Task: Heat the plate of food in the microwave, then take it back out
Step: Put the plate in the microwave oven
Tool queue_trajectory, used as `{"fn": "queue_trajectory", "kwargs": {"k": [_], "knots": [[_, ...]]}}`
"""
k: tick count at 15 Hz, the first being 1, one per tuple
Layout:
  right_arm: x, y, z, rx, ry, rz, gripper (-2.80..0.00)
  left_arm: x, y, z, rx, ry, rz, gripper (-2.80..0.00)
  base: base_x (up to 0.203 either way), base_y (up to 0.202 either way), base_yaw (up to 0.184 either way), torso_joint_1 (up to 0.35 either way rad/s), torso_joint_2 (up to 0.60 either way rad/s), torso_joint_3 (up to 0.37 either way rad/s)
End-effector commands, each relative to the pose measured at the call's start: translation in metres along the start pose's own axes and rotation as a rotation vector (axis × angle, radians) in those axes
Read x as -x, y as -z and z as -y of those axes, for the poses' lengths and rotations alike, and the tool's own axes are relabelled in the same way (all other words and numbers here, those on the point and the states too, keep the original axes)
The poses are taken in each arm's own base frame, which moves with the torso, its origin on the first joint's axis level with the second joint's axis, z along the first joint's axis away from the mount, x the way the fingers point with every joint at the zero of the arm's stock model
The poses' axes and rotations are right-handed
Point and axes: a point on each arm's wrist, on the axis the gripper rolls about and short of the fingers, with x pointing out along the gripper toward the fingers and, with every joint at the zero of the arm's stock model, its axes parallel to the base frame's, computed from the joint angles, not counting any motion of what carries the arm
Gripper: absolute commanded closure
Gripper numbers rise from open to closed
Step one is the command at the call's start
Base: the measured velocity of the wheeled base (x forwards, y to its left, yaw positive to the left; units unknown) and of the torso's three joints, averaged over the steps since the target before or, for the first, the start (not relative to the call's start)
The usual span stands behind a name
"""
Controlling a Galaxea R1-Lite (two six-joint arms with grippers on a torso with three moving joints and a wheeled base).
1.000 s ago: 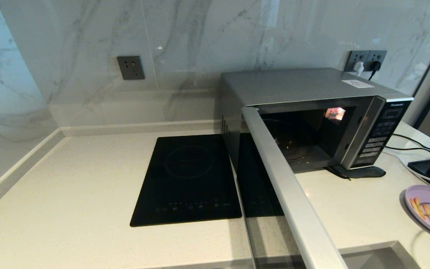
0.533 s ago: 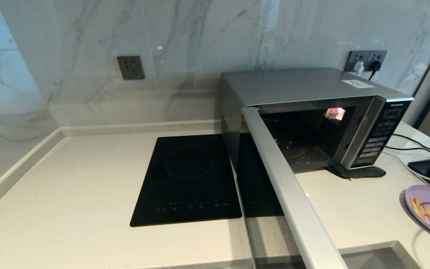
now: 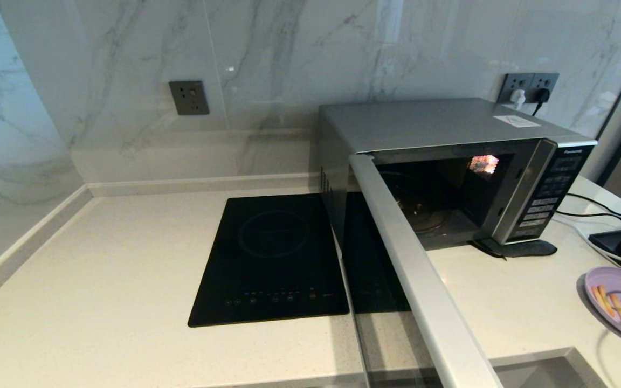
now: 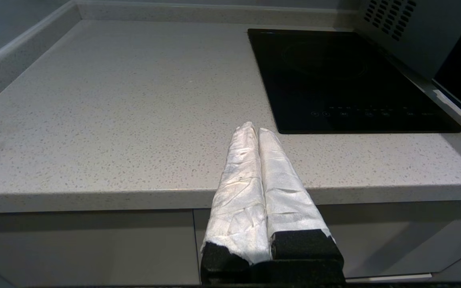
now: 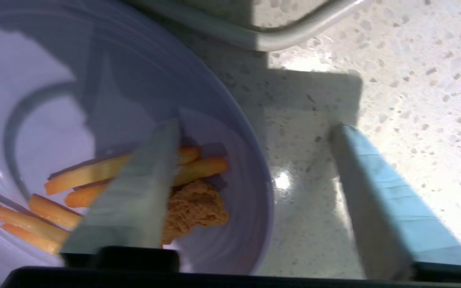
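Note:
The silver microwave [image 3: 450, 129] stands at the back right with its door [image 3: 413, 269] swung wide open toward me and its cavity empty. The lilac plate of food [image 3: 615, 283] lies on the counter at the far right edge, in front of the microwave. In the right wrist view my right gripper [image 5: 257, 125] is open and straddles the plate's [image 5: 54, 72] rim. One finger hangs over the fries [image 5: 202, 166] and the crumbed piece [image 5: 194, 206], the other over the bare counter. My left gripper [image 4: 254, 128] is shut and empty, parked off the counter's front edge.
A black induction hob [image 3: 273, 258] is set into the counter left of the microwave. Cables [image 3: 591, 207] run across the counter behind the plate. A sunken ledge [image 3: 547, 366] cuts into the counter's front right corner. A wall socket [image 3: 188, 97] sits on the marble backsplash.
The dark shape at the head view's right edge has stayed in place. The plate, the microwave and its door have not moved.

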Motion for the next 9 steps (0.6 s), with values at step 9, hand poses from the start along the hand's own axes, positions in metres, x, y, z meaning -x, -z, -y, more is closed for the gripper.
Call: {"fn": "queue_trajectory", "kwargs": {"k": [9], "knots": [[-0.0056, 0.0016, 0.0002, -0.004, -0.016, -0.04, 0.0, -0.0001, -0.0001, 0.0, 0.001, -0.001, -0.001, 0.0, 0.0, 0.0, 0.0, 0.0, 0.0, 0.0]]}}
